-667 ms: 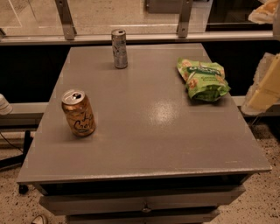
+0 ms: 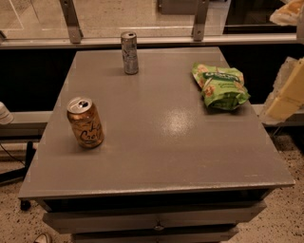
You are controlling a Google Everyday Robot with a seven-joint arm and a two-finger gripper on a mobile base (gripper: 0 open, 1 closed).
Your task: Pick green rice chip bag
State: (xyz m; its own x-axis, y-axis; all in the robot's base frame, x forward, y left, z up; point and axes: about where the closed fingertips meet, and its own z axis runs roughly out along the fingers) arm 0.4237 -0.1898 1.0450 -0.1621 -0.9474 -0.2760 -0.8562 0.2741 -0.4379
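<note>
The green rice chip bag (image 2: 221, 87) lies flat on the right side of the grey table (image 2: 161, 142), near its right edge. It is bright green with a dark label band and pale chip pictures. My gripper (image 2: 286, 93) shows only as a pale cream shape at the right edge of the camera view, off the table and to the right of the bag, apart from it. Another pale part of my arm (image 2: 286, 13) sits at the top right corner.
An orange-gold soda can (image 2: 85, 123) stands upright at the left front of the table. A slim silver can (image 2: 129, 52) stands at the back centre. A rail with metal posts (image 2: 71, 21) runs behind the table. Speckled floor lies below.
</note>
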